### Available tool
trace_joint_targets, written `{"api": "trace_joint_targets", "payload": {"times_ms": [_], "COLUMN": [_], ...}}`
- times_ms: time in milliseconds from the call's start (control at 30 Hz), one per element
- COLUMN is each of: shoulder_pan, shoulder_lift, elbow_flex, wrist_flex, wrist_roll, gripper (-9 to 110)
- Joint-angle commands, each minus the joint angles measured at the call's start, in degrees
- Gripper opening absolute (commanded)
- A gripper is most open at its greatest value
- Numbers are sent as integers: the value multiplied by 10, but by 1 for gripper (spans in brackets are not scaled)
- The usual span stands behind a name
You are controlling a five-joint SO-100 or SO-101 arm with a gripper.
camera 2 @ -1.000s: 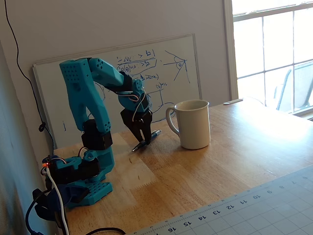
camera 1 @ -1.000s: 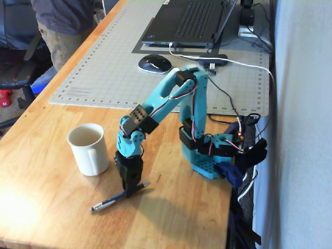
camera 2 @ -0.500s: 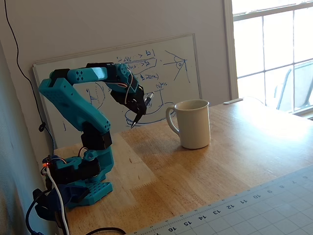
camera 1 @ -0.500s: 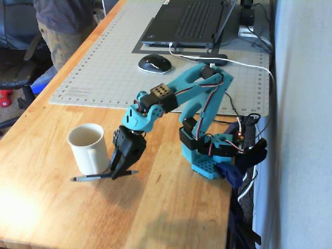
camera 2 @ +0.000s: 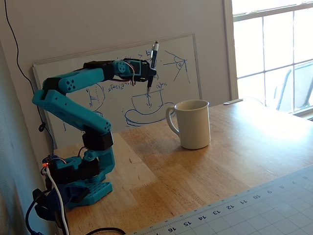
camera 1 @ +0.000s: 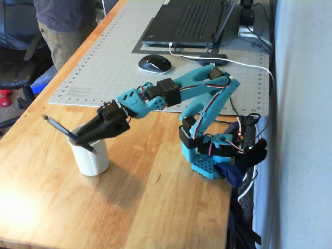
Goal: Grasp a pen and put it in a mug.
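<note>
The cream-white mug [camera 1: 93,160] stands upright on the wooden table [camera 1: 46,207], with its handle [camera 2: 169,121] towards the arm. My gripper [camera 1: 74,138] is shut on the dark pen [camera 1: 54,124] around its middle. In one fixed view the gripper and pen overlap the mug's rim. The other fixed view shows the pen [camera 2: 155,50] nearly upright, well above the table. There my gripper [camera 2: 151,73] sits higher than the mug's [camera 2: 195,128] rim and to its left. The pen's lower tip hangs in the air, apart from the mug.
A grey cutting mat [camera 1: 98,72] with a laptop [camera 1: 189,21] and a mouse [camera 1: 154,63] lies behind the arm. The arm's base [camera 1: 207,158] is clamped at the table's right edge beside cables. A person [camera 1: 62,26] stands at the far left corner. A whiteboard [camera 2: 181,73] leans on the wall.
The gripper has lifted the pen off the table and swung it up and out toward the mug. The pen went from lying flat to nearly upright. The mug has not moved.
</note>
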State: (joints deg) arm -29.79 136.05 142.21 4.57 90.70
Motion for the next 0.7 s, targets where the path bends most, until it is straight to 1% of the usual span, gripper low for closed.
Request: {"api": "trace_joint_targets", "payload": {"times_ms": [0, 133, 267, 367, 500, 667], "shoulder_pan": [60, 106, 133, 143, 151, 190], "shoulder_lift": [-16, -53, -91, -121, -143, -143], "elbow_flex": [-11, -10, -2, 4, 36, 57], "wrist_flex": [-146, -260, -348, -378, -386, -386], "wrist_roll": [-4, -4, -4, -16, -64, -112], "gripper": [4, 4, 4, 4, 4, 4]}}
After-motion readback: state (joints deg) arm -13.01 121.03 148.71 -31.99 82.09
